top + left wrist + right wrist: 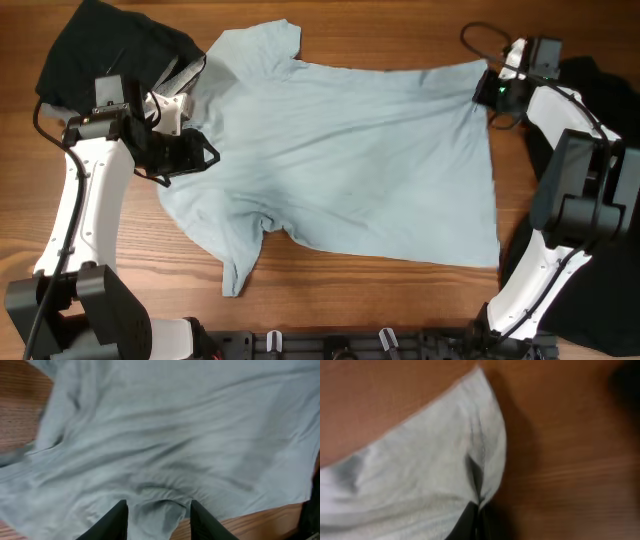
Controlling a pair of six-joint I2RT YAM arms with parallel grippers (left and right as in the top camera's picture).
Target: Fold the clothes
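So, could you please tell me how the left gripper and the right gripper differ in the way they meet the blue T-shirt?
The left gripper's jaws stand apart with no cloth between them, while the right gripper's jaws are shut, pinching the T-shirt. The left gripper is at the shirt's neck end, the right gripper at a hem corner. Only the right gripper is low, at the edge of the T-shirt.

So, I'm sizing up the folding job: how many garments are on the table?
3: a pale blue thin-cloth T-shirt spread centrally, a black fabric garment bunched far left, a second black fabric heap along the right edge. Others may be hidden.
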